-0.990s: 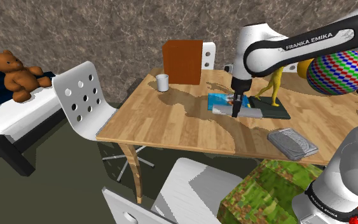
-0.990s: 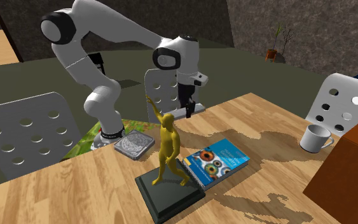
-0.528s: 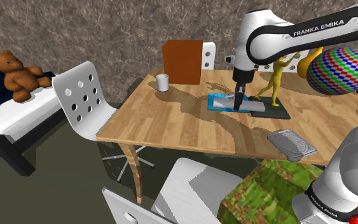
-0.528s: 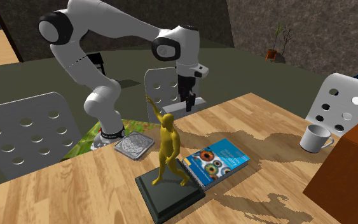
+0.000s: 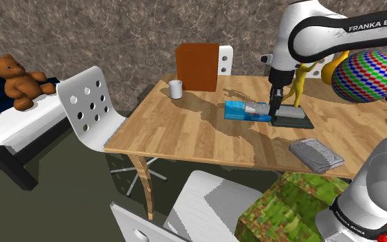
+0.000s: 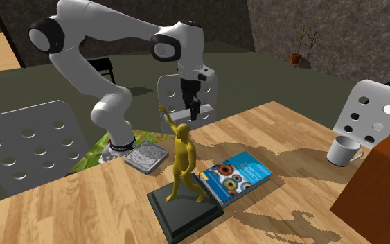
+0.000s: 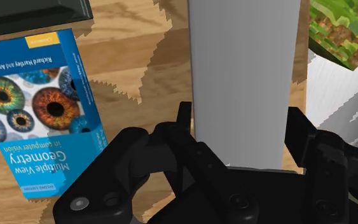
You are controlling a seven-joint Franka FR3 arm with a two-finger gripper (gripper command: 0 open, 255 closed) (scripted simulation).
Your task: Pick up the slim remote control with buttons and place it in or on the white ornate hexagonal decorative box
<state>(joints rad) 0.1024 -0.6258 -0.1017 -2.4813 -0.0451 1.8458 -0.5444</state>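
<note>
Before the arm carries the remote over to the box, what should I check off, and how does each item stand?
1. Grip: the claw clasps the grey remote between both fingers. Ok.
2. Lift: the remote hangs above the table and does not touch it. Ok.
3. Target: the flat grey box lies on the table near the stand, with nothing on top. Ok.
4. Below: the blue book lies flat on the table, apart from the remote. Ok.
5. Clearance: the yellow figurine has a raised arm close to the claw in both exterior views. The gap cannot be judged. Cannot tell.
</note>
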